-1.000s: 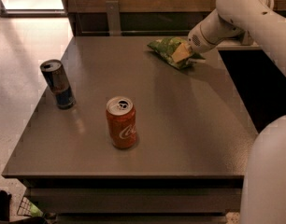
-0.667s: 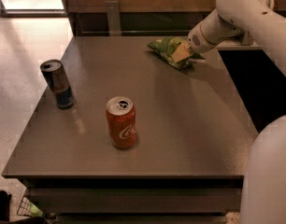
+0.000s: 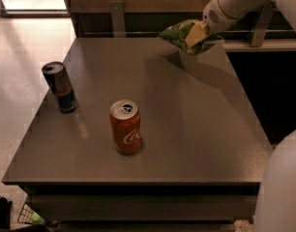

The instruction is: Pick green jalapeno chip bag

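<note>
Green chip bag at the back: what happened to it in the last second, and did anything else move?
The tool, over the far right of the table and clamped on the green chip bag, lifted it off the surface; the bag now hangs in the air above its shadow. The orange-red can and the blue-and-silver can stayed put.

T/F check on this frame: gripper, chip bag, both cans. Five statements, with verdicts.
1. The gripper, at the table's far right, is shut on the green jalapeno chip bag. True.
2. The bag lies flat on the table. False: it is held up, with its shadow on the tabletop below.
3. The orange-red soda can stands upright. True.
4. The slim blue-and-silver can is tipped over. False: it stands upright near the left edge.
5. The two cans touch. False: they stand apart.
</note>
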Motion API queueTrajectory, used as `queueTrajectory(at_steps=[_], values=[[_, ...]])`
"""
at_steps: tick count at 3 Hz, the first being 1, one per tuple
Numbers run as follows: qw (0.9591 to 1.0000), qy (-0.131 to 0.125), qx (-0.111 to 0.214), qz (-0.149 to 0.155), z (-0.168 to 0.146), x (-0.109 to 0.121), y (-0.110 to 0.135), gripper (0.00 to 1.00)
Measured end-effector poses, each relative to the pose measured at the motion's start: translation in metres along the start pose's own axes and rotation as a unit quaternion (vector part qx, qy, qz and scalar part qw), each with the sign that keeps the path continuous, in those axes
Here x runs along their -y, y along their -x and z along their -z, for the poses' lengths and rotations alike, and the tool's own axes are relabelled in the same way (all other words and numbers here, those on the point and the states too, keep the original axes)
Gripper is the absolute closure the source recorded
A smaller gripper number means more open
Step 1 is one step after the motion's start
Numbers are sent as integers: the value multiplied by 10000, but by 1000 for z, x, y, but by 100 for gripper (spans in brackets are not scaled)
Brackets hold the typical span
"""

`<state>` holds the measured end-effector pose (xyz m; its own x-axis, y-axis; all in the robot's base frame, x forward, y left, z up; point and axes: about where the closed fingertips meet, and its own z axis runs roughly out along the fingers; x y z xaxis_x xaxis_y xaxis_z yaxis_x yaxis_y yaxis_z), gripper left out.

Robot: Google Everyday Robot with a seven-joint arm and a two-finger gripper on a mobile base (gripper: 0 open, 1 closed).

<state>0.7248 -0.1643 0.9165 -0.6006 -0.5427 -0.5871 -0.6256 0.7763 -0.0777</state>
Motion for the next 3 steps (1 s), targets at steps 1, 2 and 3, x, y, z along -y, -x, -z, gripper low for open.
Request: queueTrajectory(at_steps=[1,2,3], values=[[9998,-104,77,136,29,0,11,100],[9993,-84,299,222,51,0,19,100],[9981,-14,520,328,66,-2,25,100]])
